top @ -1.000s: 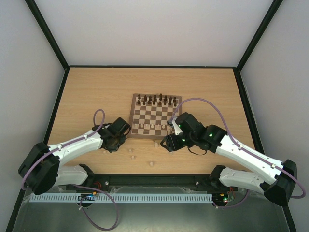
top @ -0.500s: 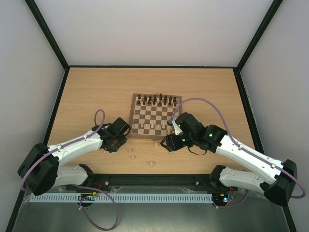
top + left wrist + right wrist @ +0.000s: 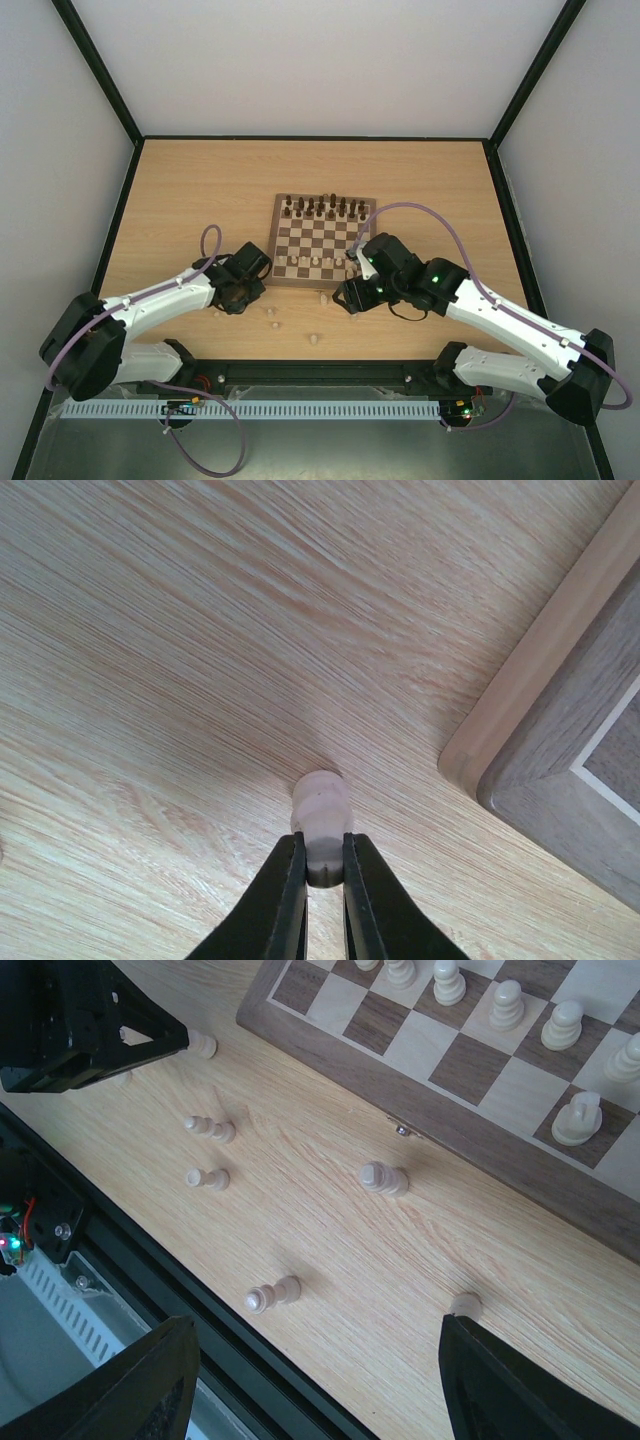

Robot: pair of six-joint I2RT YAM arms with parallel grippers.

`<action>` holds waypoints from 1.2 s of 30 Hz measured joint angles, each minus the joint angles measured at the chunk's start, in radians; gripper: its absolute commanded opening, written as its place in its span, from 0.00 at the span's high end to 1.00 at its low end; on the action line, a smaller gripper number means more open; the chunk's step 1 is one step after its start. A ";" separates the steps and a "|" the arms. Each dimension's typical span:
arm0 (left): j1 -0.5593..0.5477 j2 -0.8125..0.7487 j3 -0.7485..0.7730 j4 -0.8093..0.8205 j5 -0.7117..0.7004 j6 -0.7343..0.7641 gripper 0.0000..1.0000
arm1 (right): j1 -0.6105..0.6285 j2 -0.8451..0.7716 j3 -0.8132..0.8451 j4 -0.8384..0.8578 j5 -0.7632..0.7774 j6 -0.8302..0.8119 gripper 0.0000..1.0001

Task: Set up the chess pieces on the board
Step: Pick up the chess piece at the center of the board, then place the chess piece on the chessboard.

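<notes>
The left gripper (image 3: 238,293), its jaws clamped on a pale chess piece (image 3: 320,815), has edged slightly away from the left edge of the desk (image 3: 170,190) toward the board (image 3: 322,242). Its purple cable loop (image 3: 210,238) has shifted along.

I could read no text, number, label or brand in any of the three views. The board (image 3: 322,240) carried only its checks (the green lights (image 3: 437,268) just to its right were plain glowing dots, not signs).
</notes>
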 measured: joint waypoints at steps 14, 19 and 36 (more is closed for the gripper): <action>-0.053 0.127 0.329 -0.220 0.027 0.286 0.98 | 0.000 0.042 -0.003 0.000 0.014 0.000 0.34; -0.066 0.242 0.468 -0.290 0.040 0.446 0.98 | 0.000 0.061 0.008 -0.009 0.046 0.002 0.35; -0.067 0.483 0.671 -0.352 0.084 0.727 0.98 | 0.000 0.078 0.055 -0.029 0.125 0.060 0.35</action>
